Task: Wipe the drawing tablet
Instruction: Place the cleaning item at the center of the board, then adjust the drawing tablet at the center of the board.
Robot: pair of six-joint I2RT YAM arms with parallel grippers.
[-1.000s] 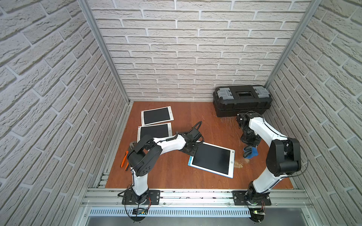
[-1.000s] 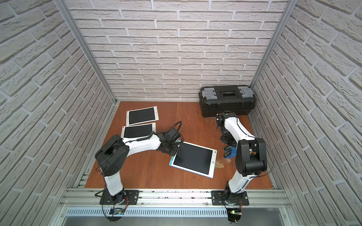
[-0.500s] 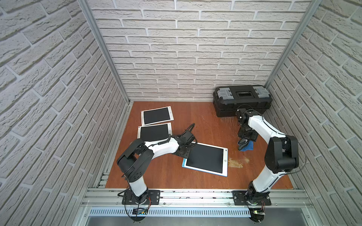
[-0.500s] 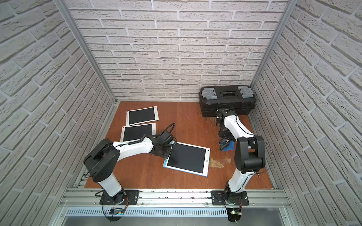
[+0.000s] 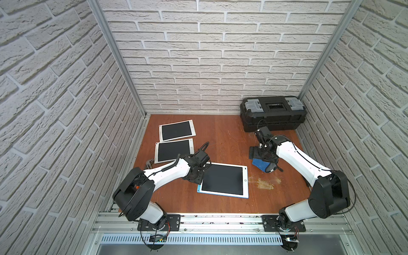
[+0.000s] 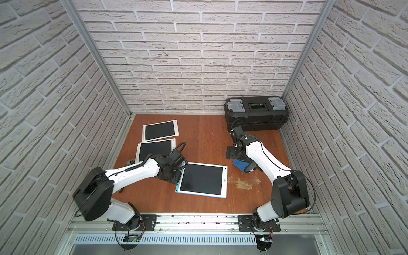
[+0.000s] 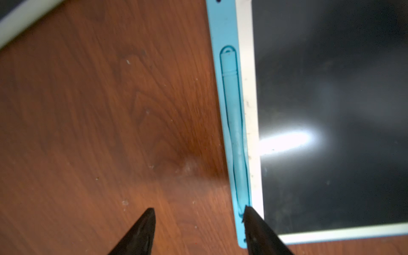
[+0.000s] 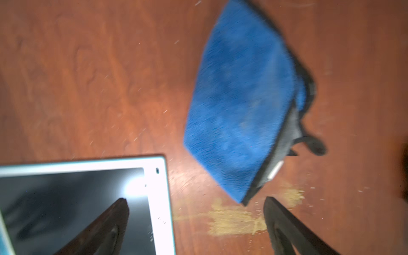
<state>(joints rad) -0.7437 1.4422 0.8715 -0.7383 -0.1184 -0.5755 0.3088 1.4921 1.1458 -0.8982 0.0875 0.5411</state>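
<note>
On the left gripper (image 7: 198,209) the fingers (image 7: 141,231) stand spread with only bare wood between them. One tip sits at the blue edge of the drawing tablet (image 7: 331,110), beside the stylus (image 7: 235,123) clipped in its slot. On the right gripper (image 8: 196,199) the fingers (image 8: 287,227) are spread wide too and hold nothing. The blue cloth (image 8: 240,106) lies loose on the table (image 8: 88,77) just ahead of them, near the tablet's corner. In both top views the tablet lies flat, screen up, at the front middle of the table between the two arms, with a pale stain (image 5: 265,183) beside it.
</note>
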